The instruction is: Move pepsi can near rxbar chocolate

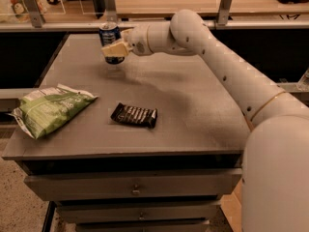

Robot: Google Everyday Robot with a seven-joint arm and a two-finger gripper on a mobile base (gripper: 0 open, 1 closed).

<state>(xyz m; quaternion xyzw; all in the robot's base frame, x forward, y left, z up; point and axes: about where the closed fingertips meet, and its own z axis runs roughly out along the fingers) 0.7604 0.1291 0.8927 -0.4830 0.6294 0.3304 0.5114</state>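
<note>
The pepsi can (pixel 109 34) is upright and blue with a silver top, held a little above the far left part of the grey table (pixel 193 110). My gripper (pixel 114 49) is shut on the can, its pale fingers (pixel 115 48) wrapped across the can's lower half. The rxbar chocolate (pixel 134 115) lies flat in its dark wrapper near the table's front middle, well in front of the can.
A green chip bag (pixel 49 108) lies at the table's front left edge. My white arm (pixel 227 71) reaches in from the right across the table's back. A rail with posts (pixel 222 4) runs behind the table. Drawers (pixel 135 190) sit below the tabletop.
</note>
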